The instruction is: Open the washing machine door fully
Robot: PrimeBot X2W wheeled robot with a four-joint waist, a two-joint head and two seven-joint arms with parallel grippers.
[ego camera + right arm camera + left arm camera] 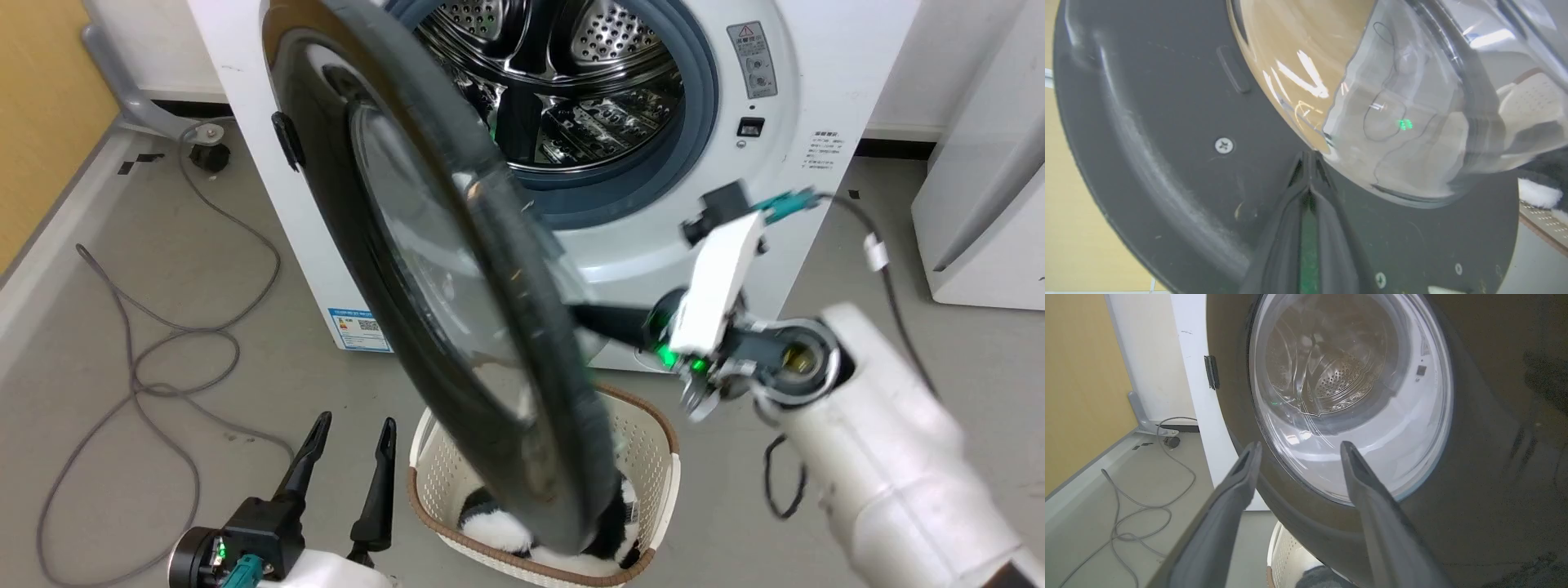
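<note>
The washing machine door point(457, 327) hangs partway open from the washing machine point(824, 73), nearly edge-on in the head view, above a laundry basket point(653, 433). The left jaws stand spread and empty, low beside its outer face. The left wrist view shows the drum point(1343, 381) through the glass. The right wrist view shows the right jaws clenched, tips at the door's inner face by the glass bowl point(1412, 122).

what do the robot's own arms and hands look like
Each hand has two long, dark fingers. The left hand sits on a black wrist block with a teal plug. The right hand has a white bracket and green lights at its wrist. The right forearm is a glossy white shell. A black cable with a white tag runs to a teal connector.
</note>
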